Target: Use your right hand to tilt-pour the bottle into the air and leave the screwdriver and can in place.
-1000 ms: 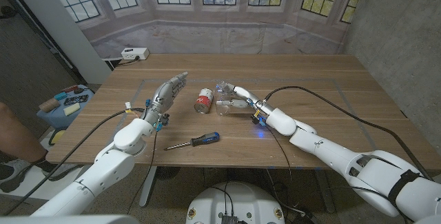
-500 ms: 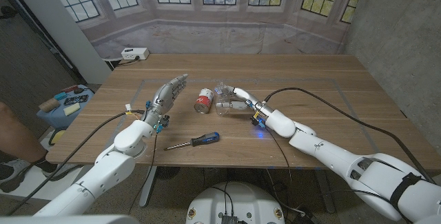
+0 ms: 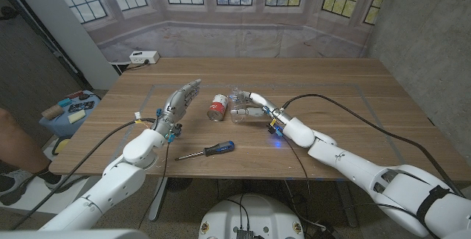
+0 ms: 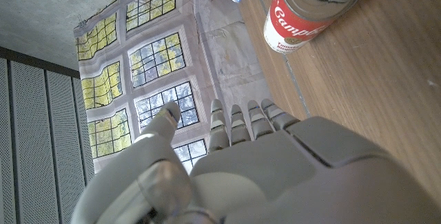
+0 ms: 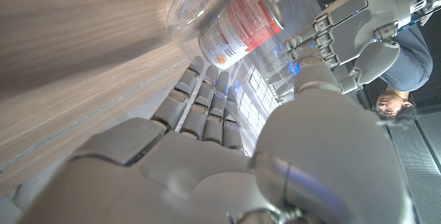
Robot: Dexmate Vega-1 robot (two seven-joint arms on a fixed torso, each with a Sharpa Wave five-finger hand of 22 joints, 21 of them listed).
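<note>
Clear plastic bottle [image 3: 239, 104] standing mid-surface, just right of the red-labelled soup can [image 3: 217, 107] and apparently not touching it. Probably light, thin-walled and slick, likely to dent or squirt loose under a hard squeeze, so best taken around the mid-body, thumb opposite fingers, with moderate pressure. Right hand [image 3: 255, 105] right up against the bottle, fingers reaching along its side; cannot tell whether closed on it or merely touching, since the right wrist view shows the fingers [image 5: 204, 107] extended beneath the transparent body [image 5: 207, 7] with no plain wrap. Left hand [image 3: 180, 98] to the left of the can, fingers straight and pressed together, holding nothing. Little slack toward the can, so any tilt better aimed up and away from it. Screwdriver [image 3: 207, 151] lying near the front edge of the wooden surface [image 3: 331, 92], well apart from the bottle. Plenty of bare room behind and to the right; far edges distant.
</note>
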